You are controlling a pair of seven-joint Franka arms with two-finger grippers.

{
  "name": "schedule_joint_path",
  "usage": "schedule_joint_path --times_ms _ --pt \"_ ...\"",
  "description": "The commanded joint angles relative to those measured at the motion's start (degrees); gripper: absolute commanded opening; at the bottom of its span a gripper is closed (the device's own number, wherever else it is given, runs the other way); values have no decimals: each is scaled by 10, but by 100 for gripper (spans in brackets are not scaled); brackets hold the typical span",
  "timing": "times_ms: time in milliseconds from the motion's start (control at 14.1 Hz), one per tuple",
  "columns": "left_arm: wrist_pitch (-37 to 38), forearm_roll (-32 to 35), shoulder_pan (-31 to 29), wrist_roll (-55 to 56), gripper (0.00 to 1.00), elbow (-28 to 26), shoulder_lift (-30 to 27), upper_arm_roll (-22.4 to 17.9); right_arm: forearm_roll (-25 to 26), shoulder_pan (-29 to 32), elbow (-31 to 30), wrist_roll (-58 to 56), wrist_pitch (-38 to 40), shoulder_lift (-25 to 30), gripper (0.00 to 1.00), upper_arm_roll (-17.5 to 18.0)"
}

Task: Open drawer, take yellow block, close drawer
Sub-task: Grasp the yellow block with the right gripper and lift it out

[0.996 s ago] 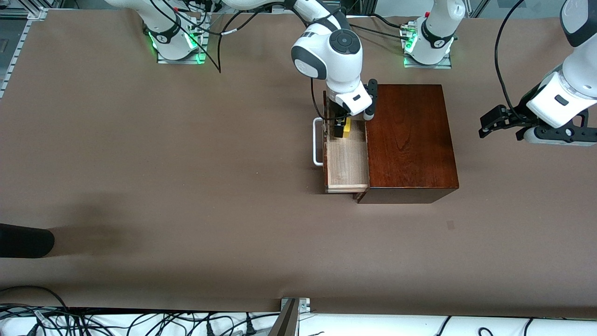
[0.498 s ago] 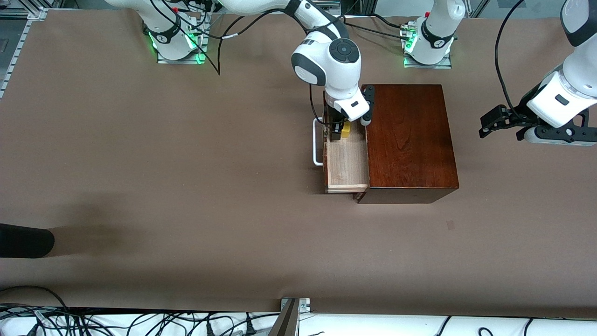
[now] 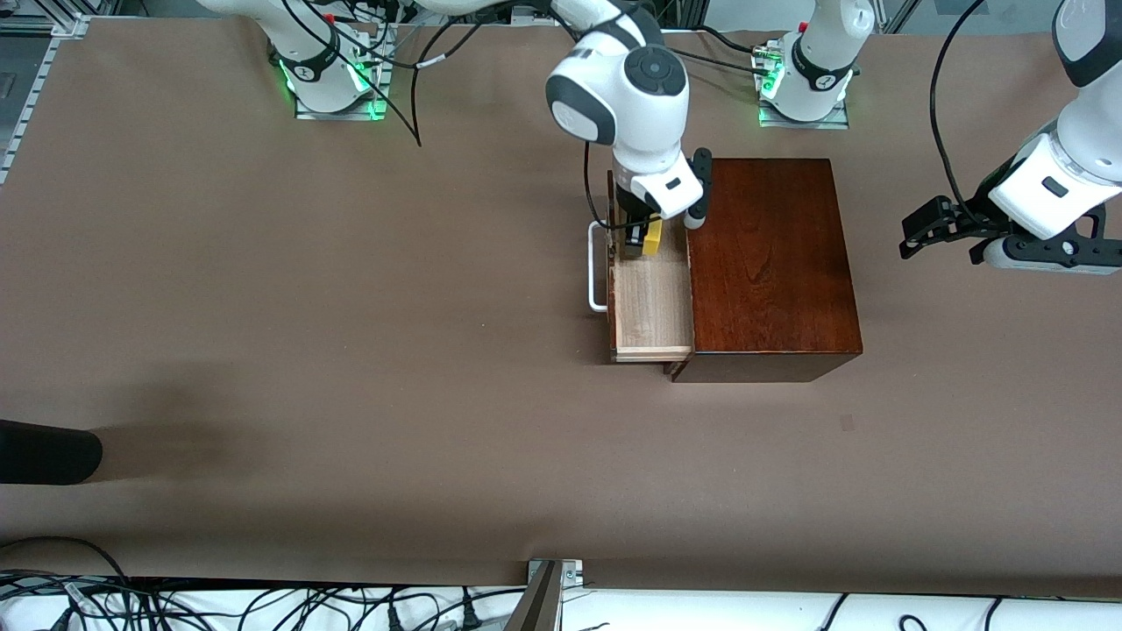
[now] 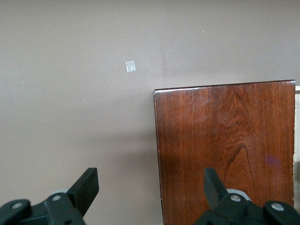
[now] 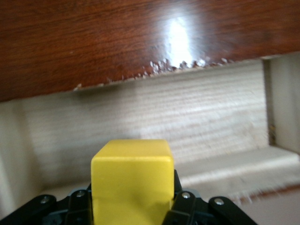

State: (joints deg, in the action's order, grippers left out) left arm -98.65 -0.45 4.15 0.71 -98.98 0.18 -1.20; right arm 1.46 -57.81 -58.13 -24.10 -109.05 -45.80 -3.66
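Note:
The drawer (image 3: 650, 302) of the dark reddish-brown wooden box (image 3: 771, 263) stands pulled out toward the right arm's end of the table, its pale wood floor (image 5: 154, 117) bare and its white bar handle (image 3: 597, 267) outward. My right gripper (image 3: 642, 238) is over the drawer's end farthest from the front camera, shut on the yellow block (image 3: 652, 237). The right wrist view shows that block (image 5: 132, 180) clamped between the fingers, lifted off the drawer floor. My left gripper (image 3: 942, 238) waits open in the air at the left arm's end of the table, beside the box (image 4: 225, 150).
Brown paper covers the table. A dark rounded object (image 3: 44, 451) juts in at the right arm's end, near the front camera. A small pale mark (image 3: 847, 422) lies on the paper in front of the box. Cables (image 3: 263, 605) run along the near edge.
My right gripper closed on the yellow block inside the drawer and has risen a little with it. The left arm has not moved.

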Motion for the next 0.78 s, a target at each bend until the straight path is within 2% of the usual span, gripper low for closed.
schedule_joint_path --times_ms 0,142,356,498,711 --pt "10 -3 3 -13 100 12 1 -1 0 37 4 -2 60 61 0 2" --pt "11 -3 3 -18 100 12 0 -1 0 79 4 0 66 97 0 0" --pt "23 -11 3 -113 100 19 8 -2 -8 170 3 -3 81 148 0 1" --pt "49 -27 7 -176 100 20 19 0 -11 222 3 -2 119 168 0 -5" --pt "81 -74 28 -326 100 20 48 33 -28 324 2 -10 144 173 0 -3"
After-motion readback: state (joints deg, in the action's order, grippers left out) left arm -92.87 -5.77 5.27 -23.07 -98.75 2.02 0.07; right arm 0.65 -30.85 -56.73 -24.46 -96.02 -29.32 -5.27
